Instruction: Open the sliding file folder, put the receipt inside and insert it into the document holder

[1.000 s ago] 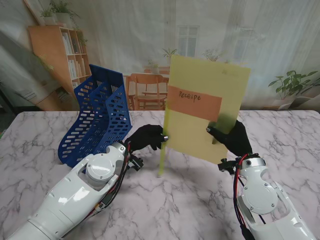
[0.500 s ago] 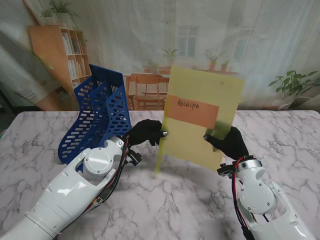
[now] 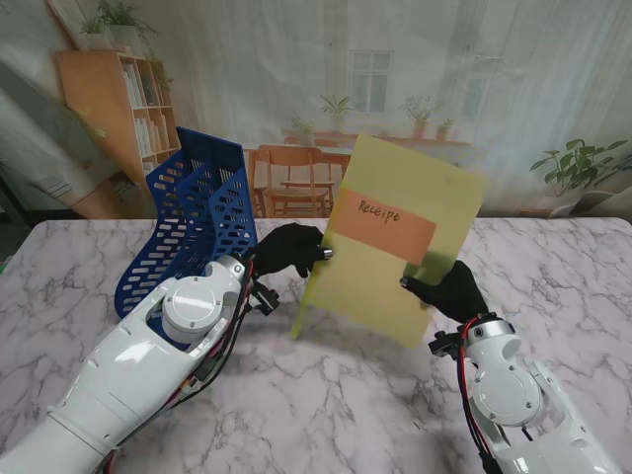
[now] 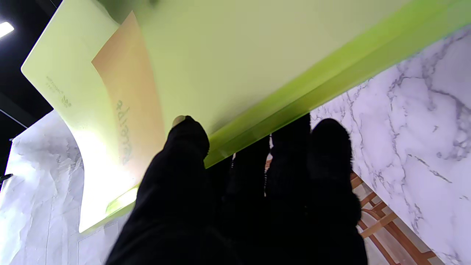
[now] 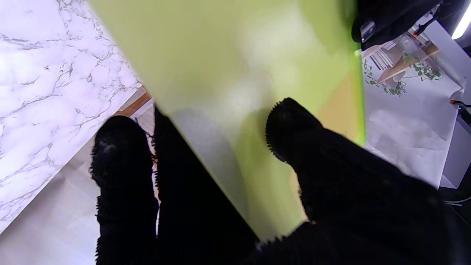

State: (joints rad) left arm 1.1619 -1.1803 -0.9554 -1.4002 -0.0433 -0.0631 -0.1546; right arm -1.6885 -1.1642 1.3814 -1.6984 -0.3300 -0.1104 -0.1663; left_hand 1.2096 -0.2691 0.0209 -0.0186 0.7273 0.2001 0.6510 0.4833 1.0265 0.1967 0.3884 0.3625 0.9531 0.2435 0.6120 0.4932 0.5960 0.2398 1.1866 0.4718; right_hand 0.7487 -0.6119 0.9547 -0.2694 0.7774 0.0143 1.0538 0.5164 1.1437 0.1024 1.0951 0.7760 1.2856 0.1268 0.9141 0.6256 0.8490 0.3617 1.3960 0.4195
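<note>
Folder [image 3: 380, 259]: yellow-green, lifted off the desk [image 3: 326, 395], tilted, gripped between both robot hands.
Receipt [image 3: 387, 220]: orange strip inside the folder, lettering visible through it.
Left robot hand [image 3: 288, 251]: grasping the folder's spine edge; its wrist view alone shows thumb on one face, fingers [image 4: 327, 147] behind.
Right robot hand [image 3: 449, 291]: pinching the opposite edge; wrist view shows thumb [image 5: 290, 125] pressed on the sheet.
Document holder [image 3: 193, 237]: blue, left of the left robot hand, seen only from the stand.

White marble table [image 3: 326, 405]; printed backdrop [image 3: 296, 89] showing bookshelf, chairs, plants.
</note>
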